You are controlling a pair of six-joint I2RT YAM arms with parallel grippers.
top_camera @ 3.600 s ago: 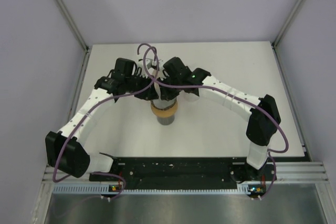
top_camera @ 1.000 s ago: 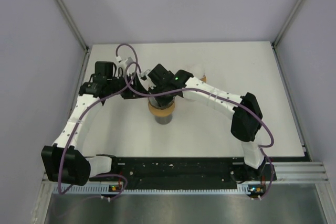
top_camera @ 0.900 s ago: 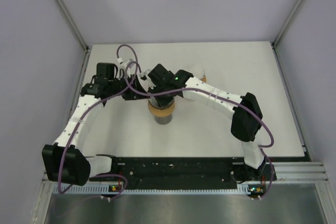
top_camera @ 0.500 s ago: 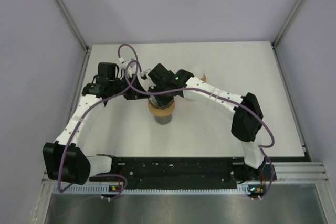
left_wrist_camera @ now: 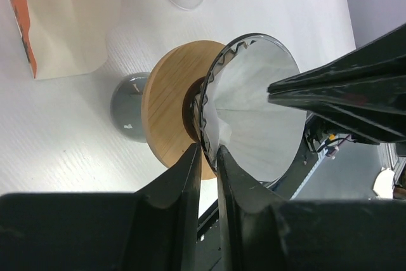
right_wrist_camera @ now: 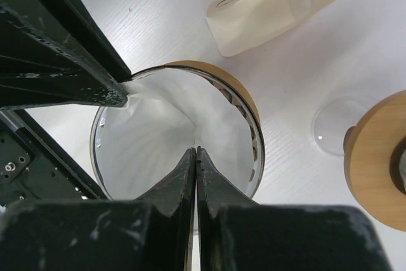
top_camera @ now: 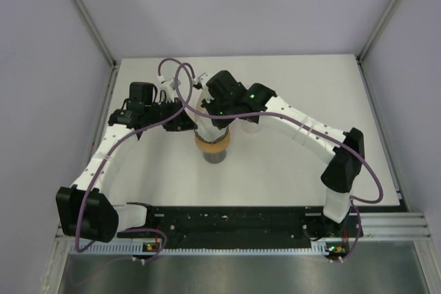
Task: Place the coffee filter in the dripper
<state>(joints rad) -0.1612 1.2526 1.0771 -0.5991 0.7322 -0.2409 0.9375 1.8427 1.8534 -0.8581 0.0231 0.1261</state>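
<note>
The dripper (left_wrist_camera: 168, 112) is a glass cone in a round wooden collar and stands on a grey base (left_wrist_camera: 130, 106) mid-table. A white paper coffee filter (right_wrist_camera: 152, 138) lines the inside of the cone. My left gripper (left_wrist_camera: 207, 153) is shut on the dripper's rim, one finger outside the glass and one inside against the filter's edge. My right gripper (right_wrist_camera: 195, 150) is shut with nothing between its fingers, and its tips point down into the filter. In the top view both wrists crowd over the dripper (top_camera: 213, 144) and hide part of the filter.
A cream filter packet (right_wrist_camera: 266, 7) with an orange edge (left_wrist_camera: 25, 23) stands upright just behind the dripper. A second wooden collar (right_wrist_camera: 374, 163) stands on a clear glass base beside it. White walls close in the table.
The left gripper has closed on the dripper's rim. The right wrist has swung up over the dripper and its elbow has moved right.
</note>
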